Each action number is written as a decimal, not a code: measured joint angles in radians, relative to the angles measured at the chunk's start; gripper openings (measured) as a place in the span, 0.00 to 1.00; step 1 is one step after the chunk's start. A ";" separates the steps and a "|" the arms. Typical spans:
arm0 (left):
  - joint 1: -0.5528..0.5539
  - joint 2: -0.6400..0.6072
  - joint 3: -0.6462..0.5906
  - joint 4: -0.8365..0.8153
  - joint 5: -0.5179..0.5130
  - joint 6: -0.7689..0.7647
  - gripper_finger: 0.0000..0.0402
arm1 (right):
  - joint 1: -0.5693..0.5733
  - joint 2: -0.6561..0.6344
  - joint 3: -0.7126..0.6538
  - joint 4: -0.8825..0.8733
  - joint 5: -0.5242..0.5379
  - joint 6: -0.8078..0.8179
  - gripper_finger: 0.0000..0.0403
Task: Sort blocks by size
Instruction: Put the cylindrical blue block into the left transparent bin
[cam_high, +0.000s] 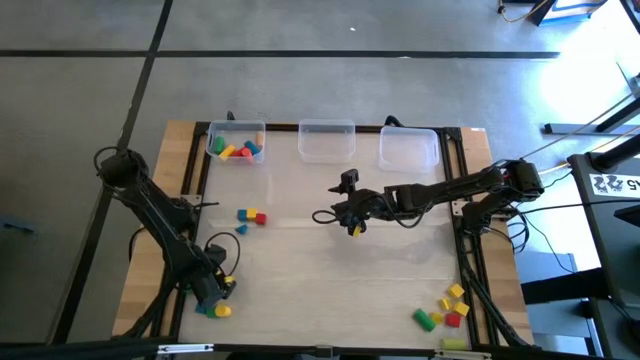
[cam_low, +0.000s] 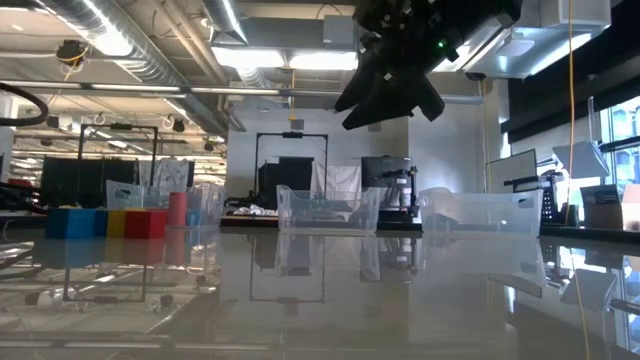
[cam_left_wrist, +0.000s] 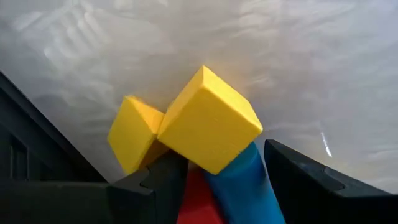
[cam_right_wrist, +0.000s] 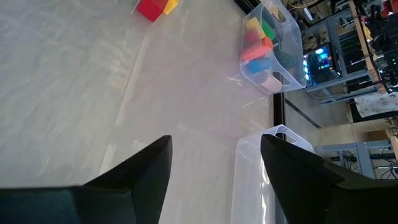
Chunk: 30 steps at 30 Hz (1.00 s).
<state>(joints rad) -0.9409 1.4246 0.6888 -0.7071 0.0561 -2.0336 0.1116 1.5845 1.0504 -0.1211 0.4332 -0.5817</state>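
Note:
My left gripper (cam_high: 214, 296) points down at the table's near left corner, over a small cluster of blocks (cam_high: 219, 310). In the left wrist view its open fingers (cam_left_wrist: 221, 160) stand on either side of a blue block (cam_left_wrist: 249, 186) and a red block (cam_left_wrist: 198, 202). Two yellow cubes (cam_left_wrist: 208, 121) (cam_left_wrist: 132, 134) lie just beyond them. My right gripper (cam_high: 350, 214) hangs open above the table's middle with nothing between its fingers (cam_right_wrist: 214, 155). More blocks lie left of centre (cam_high: 252, 215) and at the near right (cam_high: 446, 308). My left gripper comes from above with one finger (cam_left_wrist: 158, 183) close against the red block and the larger yellow cube, and the other finger (cam_left_wrist: 305, 180) close against the blue block. Whether the first finger touches them, I cannot tell. The blocks rest on the table.
Three clear bins stand along the far edge. The left one (cam_high: 236, 142) holds several blocks. The middle one (cam_high: 327, 140) and the right one (cam_high: 408, 148) show none. The table's frame rail (cam_left_wrist: 37, 143) runs close beside the left gripper.

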 joint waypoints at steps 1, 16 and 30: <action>0.000 0.000 -0.001 0.002 -0.001 0.005 0.50 | 0.000 0.000 0.000 0.000 0.000 0.000 0.62; 0.001 -0.003 -0.010 0.016 -0.003 0.024 0.31 | -0.001 0.000 0.000 0.000 0.000 0.000 0.62; 0.001 -0.058 0.002 -0.021 0.000 0.056 0.19 | -0.001 0.000 0.000 0.000 0.000 0.000 0.62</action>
<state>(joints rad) -0.9401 1.3668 0.6910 -0.7279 0.0559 -1.9779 0.1108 1.5845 1.0504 -0.1211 0.4332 -0.5816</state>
